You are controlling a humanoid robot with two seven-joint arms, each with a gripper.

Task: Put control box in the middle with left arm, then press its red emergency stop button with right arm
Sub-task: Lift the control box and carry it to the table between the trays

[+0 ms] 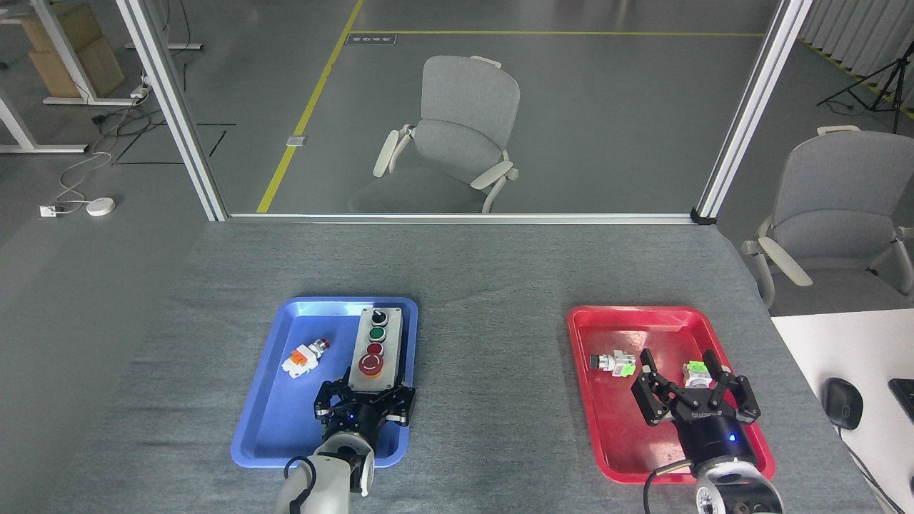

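A loose switch [305, 355] with an orange and white body lay in the left half of the blue tray [265, 421]. At its 3 o'clock, along the tray's right side, the box [376, 350] lay lengthwise inside the tray, its e-stop [370, 365] being the button nearest the robot. The left gripper [365, 400] sat at the box's 6 o'clock end, fingers [327, 401] clenched around that end on both sides. At 3 o'clock from the blue tray, bare felt [493, 371] separated it from the red tray [598, 428]. Two small parts lay in the red tray: one [612, 363] with a black cap, one [696, 371] green and white. The right gripper [689, 389] hung over the red tray with fingers spread, released, straddling the green part without clearly touching it.
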